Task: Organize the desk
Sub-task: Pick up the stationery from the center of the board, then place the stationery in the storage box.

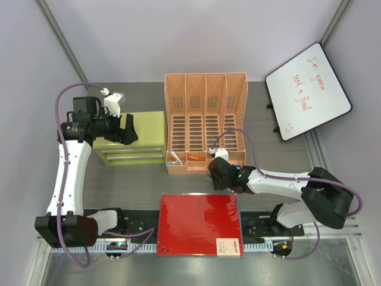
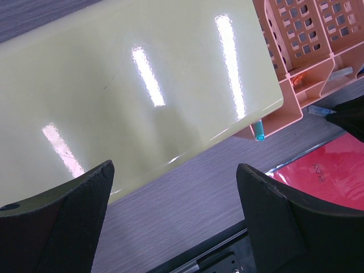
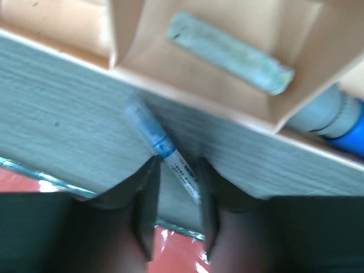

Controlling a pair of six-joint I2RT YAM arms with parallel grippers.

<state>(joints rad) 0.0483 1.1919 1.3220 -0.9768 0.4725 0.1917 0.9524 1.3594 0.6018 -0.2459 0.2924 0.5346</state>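
The surface [image 1: 143,185], a dark grey wood-grain top, is seen to fill the middle of the top view, from the arm bases at the near edge to the back wall. A lime-green cabinet [image 1: 149,128] is set on its left rear part, and an orange rack [image 1: 205,113] is set just beside the cabinet, to its right. A red folder [image 1: 199,223] is laid flat at the near edge, partly over the front rail. A whiteboard [image 1: 308,89] is propped at the right rear corner.

The left gripper [image 1: 127,130] is held above the top of the cabinet. It is opened wide and nothing is held in it.

The right gripper [image 3: 177,162] is lowered to the surface just in front of the rack. It is partly open, with one finger placed on each side of a pen [image 3: 162,145]. The pen is lying on the surface, slanted, with its far end close to the front wall of the rack. A gap is seen between the pen and one finger. Contact at the other finger cannot be determined, as the view is blurred.

A pale stick [image 3: 230,51] is lying in the front tray of the rack.
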